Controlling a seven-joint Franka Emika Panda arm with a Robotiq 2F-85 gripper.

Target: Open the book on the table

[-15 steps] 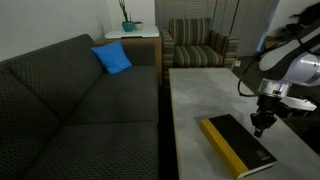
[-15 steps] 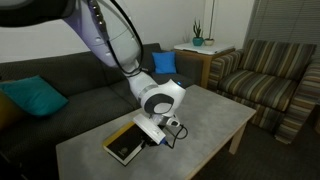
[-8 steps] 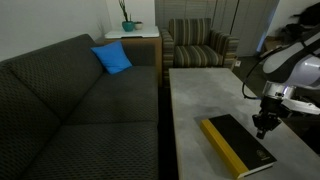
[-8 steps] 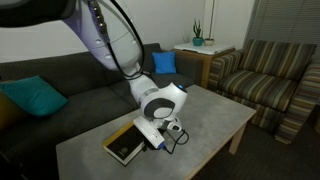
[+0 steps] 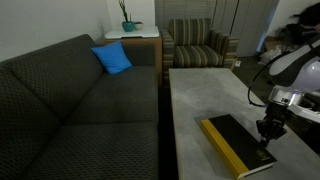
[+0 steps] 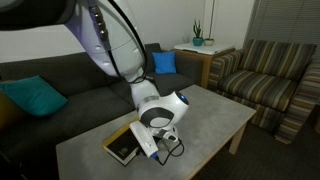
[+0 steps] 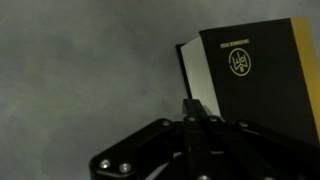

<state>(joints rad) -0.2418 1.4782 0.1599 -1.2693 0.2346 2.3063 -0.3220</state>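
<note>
1. A large thick black hardcover book (image 5: 237, 145) with a yellow spine edge lies closed and flat on the long light grey, mottled table (image 5: 200, 95), in the lower right of the frame near the table's near end.
2. The yellow spine runs along the side of the book that faces the dark grey fabric sofa (image 5: 80, 110). The opposite long edge faces the arm.
3. The black gripper (image 5: 267, 131) points down at that far long edge, right of the book in the frame.
4. In the wrist view, the gripper (image 7: 193, 106) comes up from the bottom centre. Its fingers are pressed together into one thin line, with nothing between them.
5. The fingertips sit at the book's (image 7: 255, 85) white page edge, near a corner. Whether they touch it cannot be told.
6. The cover bears a small light emblem (image 7: 240, 65) in the upper right of the wrist view.
7. Left of the book in the wrist view there is only bare grey table top.
8. In an exterior view, the book (image 6: 121, 147) sits at the lower left end of the table (image 6: 215, 115), and open surface stretches toward the striped armchair (image 6: 270, 85).
9. A narrow gap separates the sofa from the table's long edge.
</note>
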